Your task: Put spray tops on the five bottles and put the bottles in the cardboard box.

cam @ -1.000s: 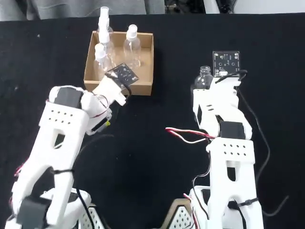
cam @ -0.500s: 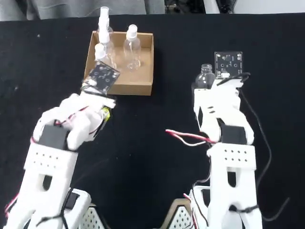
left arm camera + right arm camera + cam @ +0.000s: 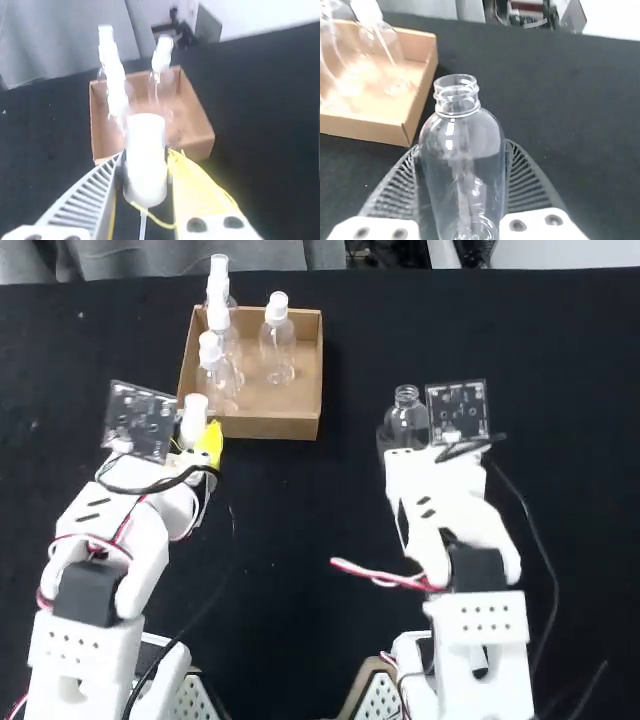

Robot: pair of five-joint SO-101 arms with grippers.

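Currently, item by item.

- **Left end effector** (image 3: pixel 196 435): clenched on a white spray top (image 3: pixel 194 408), held upright. Over the last second it has swung back from above the front wall of the cardboard box (image 3: pixel 270 427). It now sits just off the box's front left corner.
- **Right end effector** (image 3: pixel 405 440): grasping an open-necked bottle (image 3: pixel 404 412), which has shifted a little toward the box.
- **Reading of the change**: top and bottle are both in hand, and the two arms appear to be lining up for capping.
- **Box contents**: four capped bottles (image 3: pixel 277 335), standing toward the rear and left. The front right part is bare cardboard.
- **Clearances**: open black surface (image 3: pixel 300 510) lies between the two arms, which are well apart. The box's near wall stands close to the left end effector and is the edge to mind.
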